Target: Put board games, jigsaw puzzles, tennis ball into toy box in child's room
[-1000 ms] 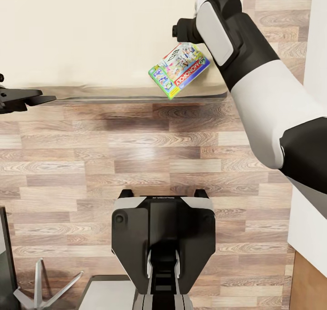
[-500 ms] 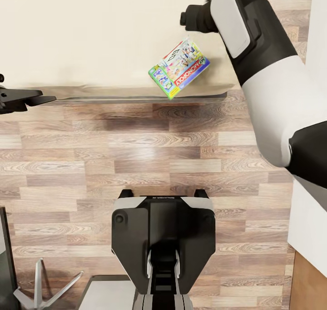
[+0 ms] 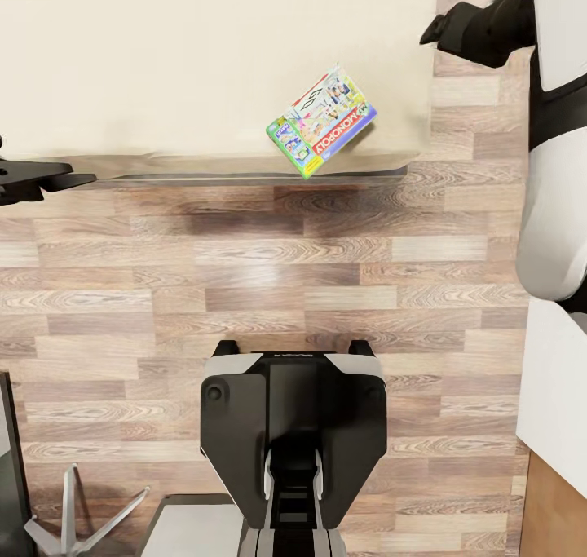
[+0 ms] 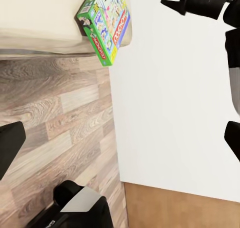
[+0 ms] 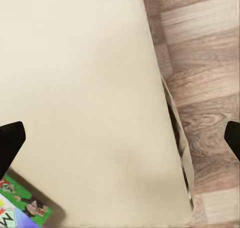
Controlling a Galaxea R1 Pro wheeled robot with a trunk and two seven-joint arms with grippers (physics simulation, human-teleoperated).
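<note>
A green-edged Monopoly board game [image 3: 322,122] lies on the bed [image 3: 163,51], close to the mattress's near right corner. My right gripper [image 3: 427,33] hovers open past the bed's right edge, to the right of the box and apart from it. In the right wrist view its gripper [image 5: 120,140] spans bare mattress, with a corner of the board game [image 5: 22,208] showing. My left gripper [image 3: 77,180] hangs open at the bed's near edge, far left of the box. The left wrist view shows the board game [image 4: 105,23] and the right gripper [image 4: 182,0] beyond it.
Wood plank floor [image 3: 285,263] lies between the bed and my base [image 3: 293,426]. A white wall [image 3: 554,394] runs along the right. A star-shaped chair base [image 3: 73,520] and a dark panel [image 3: 8,459] sit at the lower left.
My right arm has swung right, away from above the board game and past the bed's right edge. The box stays on the mattress. The left arm has not moved.
</note>
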